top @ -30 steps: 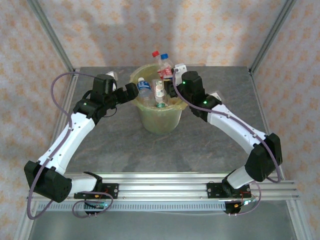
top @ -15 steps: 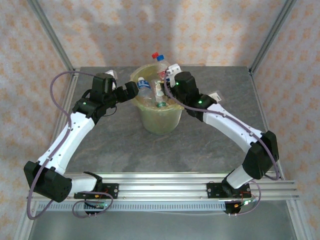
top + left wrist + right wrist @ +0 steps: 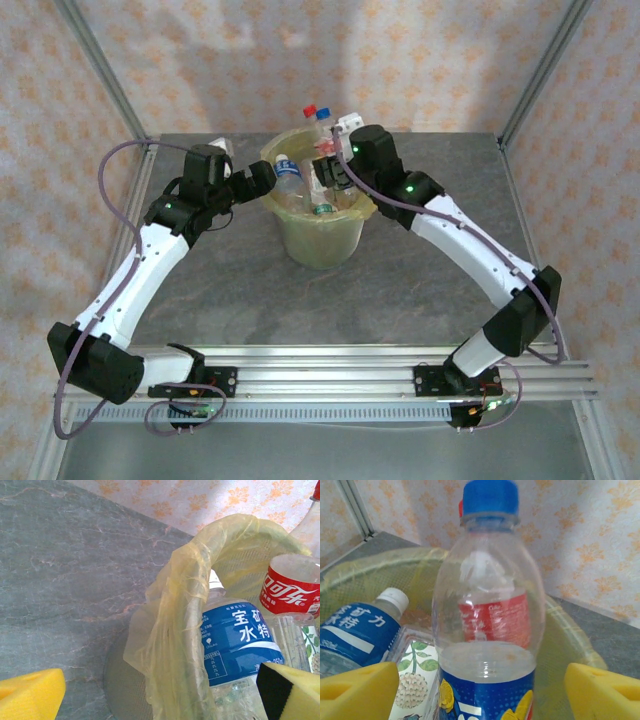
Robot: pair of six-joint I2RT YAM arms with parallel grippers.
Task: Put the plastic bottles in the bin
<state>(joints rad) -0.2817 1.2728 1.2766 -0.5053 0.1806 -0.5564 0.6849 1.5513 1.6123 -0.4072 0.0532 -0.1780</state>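
Yellow-padded right pincer (image 3: 480,690) apart around blue-capped bottle (image 3: 487,605) — left pincer (image 3: 162,694) apart at bin (image 3: 192,575) rim

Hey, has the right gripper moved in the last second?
Yes. The right gripper has shifted left and farther back, from the right rim of the bin toward its far rim.

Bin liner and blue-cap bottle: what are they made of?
Bin liner: probably thin plastic film. It is translucent yellow, wrinkled and slightly glossy.
Blue-cap bottle: clear, glossy plastic that looks fairly rigid. A red label shows through its wall.
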